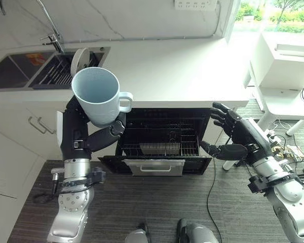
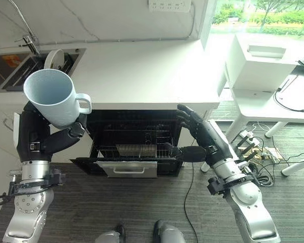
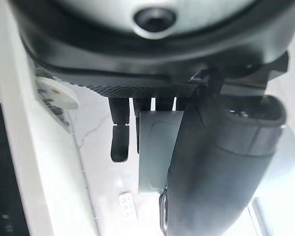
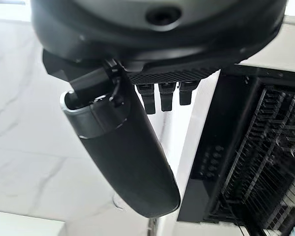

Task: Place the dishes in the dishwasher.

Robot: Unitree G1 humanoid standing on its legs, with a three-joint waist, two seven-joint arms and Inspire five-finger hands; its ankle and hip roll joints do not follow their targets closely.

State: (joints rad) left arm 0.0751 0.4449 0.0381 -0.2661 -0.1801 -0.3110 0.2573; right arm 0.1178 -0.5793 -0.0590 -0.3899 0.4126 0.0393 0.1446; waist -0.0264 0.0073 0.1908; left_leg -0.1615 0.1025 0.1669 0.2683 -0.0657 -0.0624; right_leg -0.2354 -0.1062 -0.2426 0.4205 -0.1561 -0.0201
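The left hand [image 1: 99,137] holds a big pale blue mug [image 1: 97,95] up in the air, fingers curled round it, just by the left edge of the open dishwasher [image 1: 157,136]. The mug tips a little, mouth up. The right hand [image 1: 232,135] is spread wide and holds nothing, beside the dishwasher's right side. A white plate [image 1: 78,59] stands in the sink [image 1: 50,68].

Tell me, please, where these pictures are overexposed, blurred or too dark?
Left eye view: the window is blown out and the dishwasher interior is dark. Left wrist view: the mug is soft behind the blurred left robot hand.
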